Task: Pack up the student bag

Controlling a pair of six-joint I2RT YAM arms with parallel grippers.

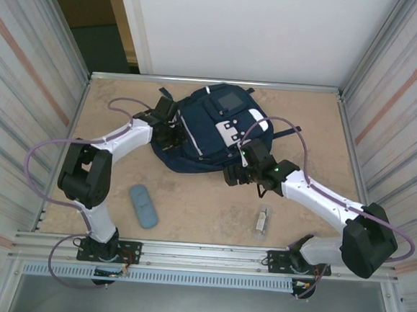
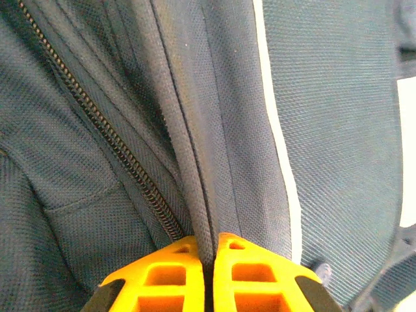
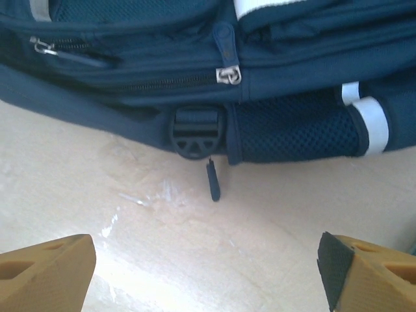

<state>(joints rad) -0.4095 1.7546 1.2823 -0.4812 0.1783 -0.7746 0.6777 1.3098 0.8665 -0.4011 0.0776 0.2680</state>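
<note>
The student bag (image 1: 210, 138), navy with white patches and a grey square panel, lies at the back middle of the table. My left gripper (image 1: 169, 127) is at the bag's left side. Up close, its orange fingers (image 2: 175, 276) are shut on a raised fold of the bag's fabric (image 2: 195, 195) beside a dark zipper (image 2: 97, 117). My right gripper (image 1: 234, 174) hovers at the bag's near edge. It stands open (image 3: 205, 273) over bare table, facing a black buckle (image 3: 197, 133) and a dangling zipper pull (image 3: 213, 181), touching neither.
A blue-grey oblong case (image 1: 143, 205) lies on the table near the left arm's base. A small white and silver object (image 1: 261, 220) lies near the right arm. Metal walls enclose the table on the left (image 1: 27, 77) and right (image 1: 400, 106).
</note>
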